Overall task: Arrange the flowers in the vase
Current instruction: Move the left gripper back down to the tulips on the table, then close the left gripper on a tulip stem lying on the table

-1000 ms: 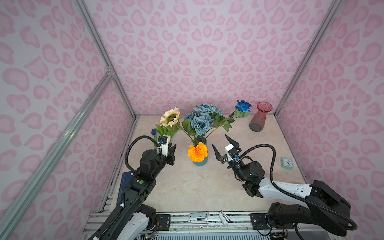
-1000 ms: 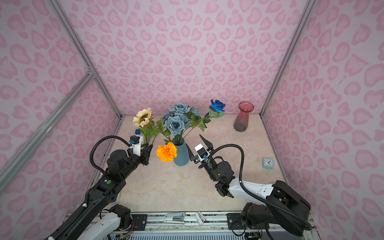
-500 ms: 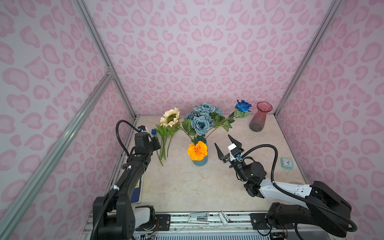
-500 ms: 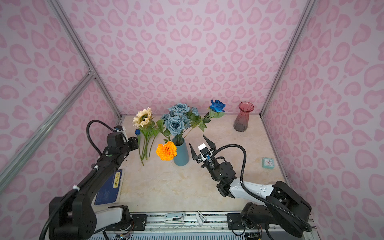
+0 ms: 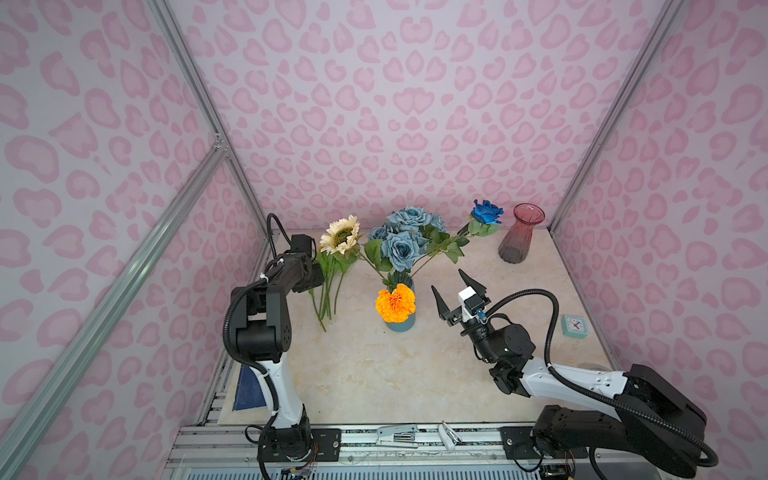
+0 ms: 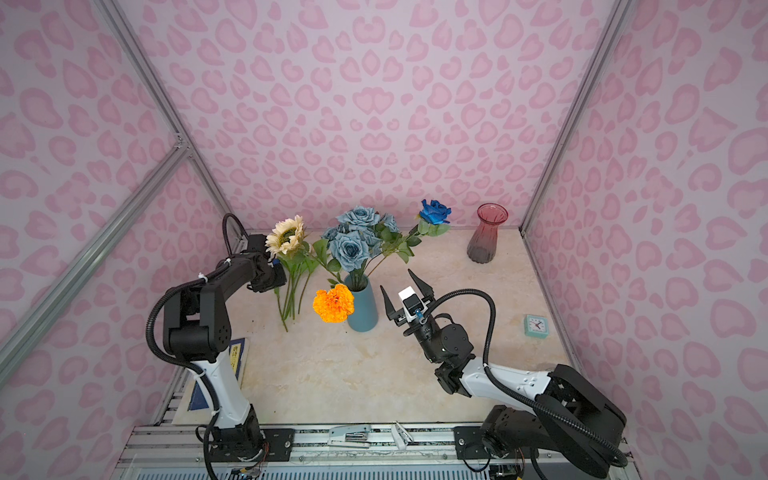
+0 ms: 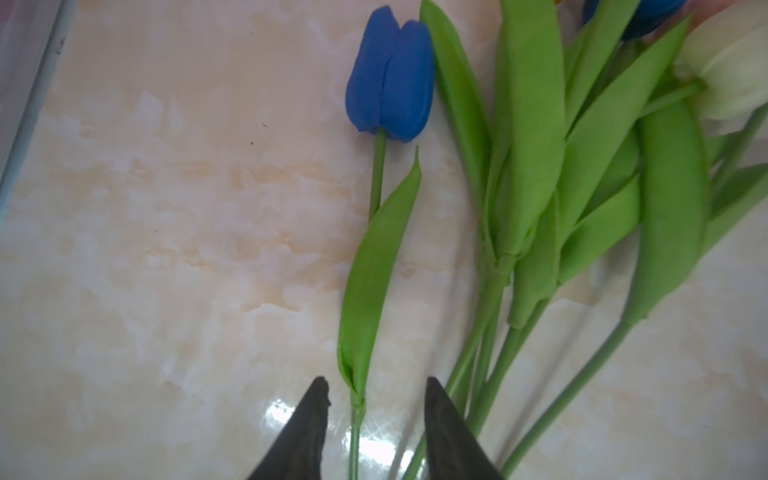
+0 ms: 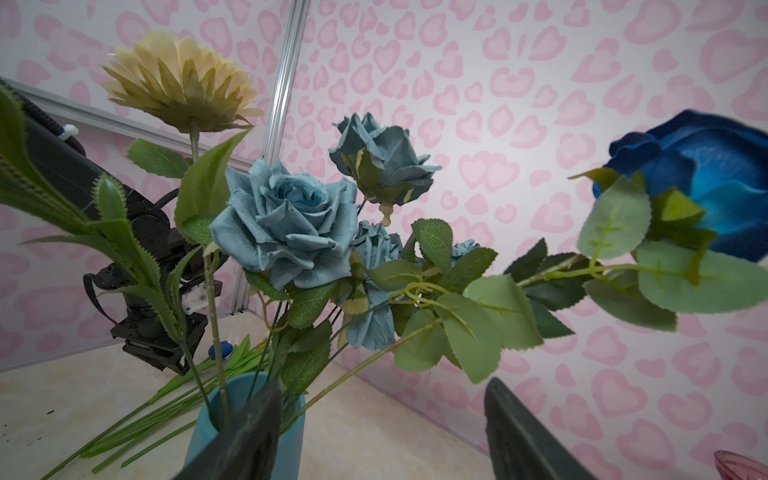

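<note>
Nearest the front, a blue booklet [image 6: 236, 353] lay at the table's [image 5: 374, 374] edge by the left arm's base. It had a yellowish label, but the print was too small to read.

Further in, the right gripper [image 5: 448, 280] hovered just beside the teal vase [image 6: 363, 307], its jaws spread wide and holding nothing. An orange marigold [image 5: 395, 302] drooped over the vase's front. To the right sat a small teal clock [image 5: 575, 325] whose dial could not be read.

On the left, a bunch of tulips [image 5: 326, 299] lay flat on the table, not yet in the vase. The left gripper [image 7: 374, 386] was down over them. In the left wrist view its jaws stood apart on either side of the blue tulip's [image 7: 390, 79] thin stem [image 7: 355, 415], touching neither it nor the neighbouring stems.

The step in hand looked like picking up the blue tulip. The next move would call for lowering a little and closing on that one stem without catching the leaf or the stems beside it, then carrying it across to the vase's crowded mouth.

Behind, the cream sunflower [image 5: 340, 235], the dusty-blue roses [image 5: 401, 245] and the bright blue rose [image 5: 486, 211] already stood in the vase. A red glass vase [image 5: 519, 237] stood empty in the far corner. No brand showed anywhere.
</note>
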You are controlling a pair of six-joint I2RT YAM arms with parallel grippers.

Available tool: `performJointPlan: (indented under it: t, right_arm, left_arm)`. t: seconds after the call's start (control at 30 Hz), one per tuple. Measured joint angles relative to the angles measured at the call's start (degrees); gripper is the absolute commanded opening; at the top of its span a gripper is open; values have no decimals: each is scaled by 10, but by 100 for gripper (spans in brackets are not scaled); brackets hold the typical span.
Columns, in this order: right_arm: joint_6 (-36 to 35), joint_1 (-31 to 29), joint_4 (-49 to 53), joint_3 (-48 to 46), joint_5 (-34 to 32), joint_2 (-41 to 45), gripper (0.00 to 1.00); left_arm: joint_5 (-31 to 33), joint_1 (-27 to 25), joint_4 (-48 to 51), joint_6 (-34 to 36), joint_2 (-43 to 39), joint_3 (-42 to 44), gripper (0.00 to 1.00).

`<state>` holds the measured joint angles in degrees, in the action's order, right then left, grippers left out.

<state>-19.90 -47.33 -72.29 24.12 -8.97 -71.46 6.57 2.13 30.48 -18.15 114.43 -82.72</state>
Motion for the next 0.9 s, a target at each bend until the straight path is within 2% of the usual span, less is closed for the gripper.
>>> performJointPlan:
  t: [0.2, 0.23, 0.47, 0.67, 0.83, 0.9]
  right_arm:
    - [0, 3, 6, 1, 0, 0, 76]
    - [2, 5, 5, 1, 1, 0, 76]
    - [11, 6, 4, -1, 3, -4, 76]
    - [11, 6, 3, -2, 2, 1, 76]
    - [11, 7, 3, -2, 2, 1, 76]
    - [11, 7, 4, -2, 3, 0, 76]
  left_arm:
    - [21, -1, 33, 3, -13, 45, 37]
    - [22, 0, 36, 3, -13, 48, 33]
    - [21, 1, 42, 16, 13, 31, 28]
    - [12, -3, 35, 19, 26, 17, 30]
    - [3, -7, 30, 24, 33, 10, 15]
    - [3, -8, 28, 24, 33, 10, 5]
